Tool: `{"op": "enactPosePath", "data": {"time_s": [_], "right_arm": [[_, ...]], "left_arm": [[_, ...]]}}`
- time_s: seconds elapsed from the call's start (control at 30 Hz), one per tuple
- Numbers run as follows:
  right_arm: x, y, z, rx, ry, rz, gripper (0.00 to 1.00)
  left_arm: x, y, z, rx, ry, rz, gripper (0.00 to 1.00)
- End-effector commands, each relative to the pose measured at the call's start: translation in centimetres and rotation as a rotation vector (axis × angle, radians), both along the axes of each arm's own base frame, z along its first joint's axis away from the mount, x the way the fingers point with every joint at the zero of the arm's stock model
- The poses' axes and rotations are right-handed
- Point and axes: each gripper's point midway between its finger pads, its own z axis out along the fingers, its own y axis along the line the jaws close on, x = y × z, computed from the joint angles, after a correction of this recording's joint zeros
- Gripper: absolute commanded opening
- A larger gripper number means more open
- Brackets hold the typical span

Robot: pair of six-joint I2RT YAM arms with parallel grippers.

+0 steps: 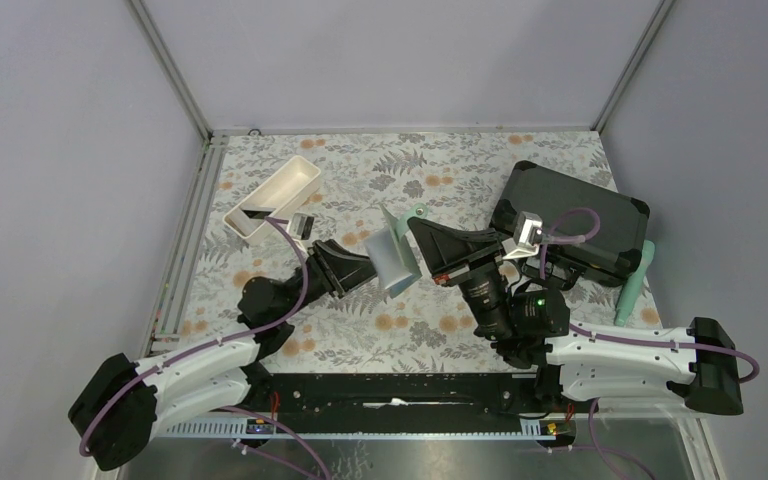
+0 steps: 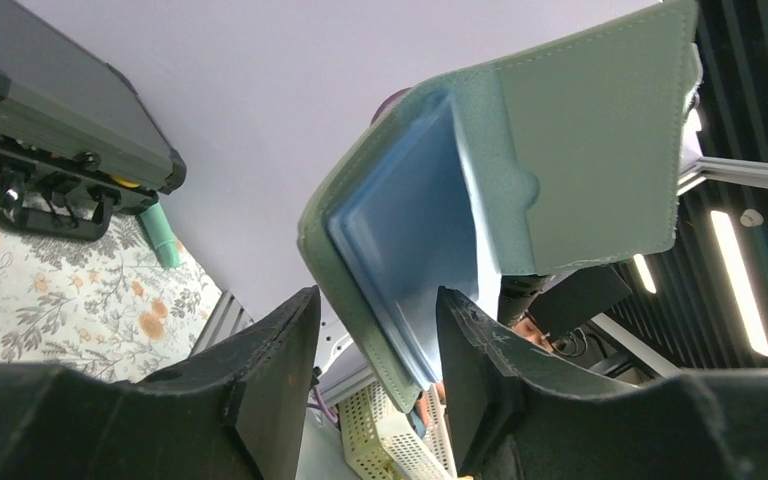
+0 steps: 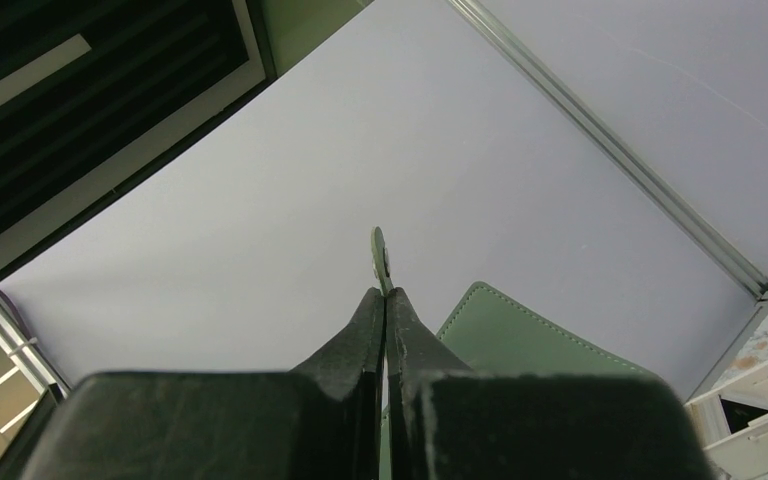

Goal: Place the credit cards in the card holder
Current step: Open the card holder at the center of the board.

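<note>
Left wrist alone shows card holder [image 2: 580,150] pockets; right gripper [image 3: 385,297] pinching edge.

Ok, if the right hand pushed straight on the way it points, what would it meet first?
The right hand pinches the wallet's tab; beyond it the wrist view shows only grey wall, so the way looks free, though depth is unclear.

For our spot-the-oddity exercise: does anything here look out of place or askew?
Yes: the card holder is off the table, open and tilted, its flap pinched by the right gripper, its blue pockets between the fingers of the left gripper.
</note>
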Motion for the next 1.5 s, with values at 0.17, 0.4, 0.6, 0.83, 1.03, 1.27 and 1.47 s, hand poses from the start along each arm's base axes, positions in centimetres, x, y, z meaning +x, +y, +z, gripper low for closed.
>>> {"op": "enactPosePath", "data": {"time_s": [0.17,0.4,0.6,0.83,1.03,1.27,1.47], "right_arm": [[0.1,-1.7,1.0,0.086,0.008,-0.015,0.00],[1.7,-1.2,-2.7,-0.034,0.089,-0.093,0.00],[4.4,-2.9,-10.3,-0.284,0.219,-0.300,0.23],[5.7,-6.7,-19.4,-0.600,0.322,-0.497,0.65],[5.4,-8.2,-24.0,-0.775,0.345,-0.516,0.81],[4.7,-8.6,-27.7,-0.908,0.407,-0.477,0.88],[2.8,-3.8,-30.1,-0.965,0.399,-0.226,0.72]], "left_arm": [[-1.3,1.2,3.7,-0.121,-0.101,0.001,0.27],[-0.7,1.2,2.3,-0.080,-0.064,0.031,0.00],[1.6,0.8,-4.3,0.201,0.094,0.132,0.00],[3.0,3.3,-13.5,0.687,0.294,0.225,0.00],[3.2,3.2,-18.3,0.934,0.378,0.139,0.00],[4.6,3.2,-21.2,1.169,0.410,0.092,0.00],[5.0,2.8,-22.1,1.239,0.426,0.039,0.00]]}}
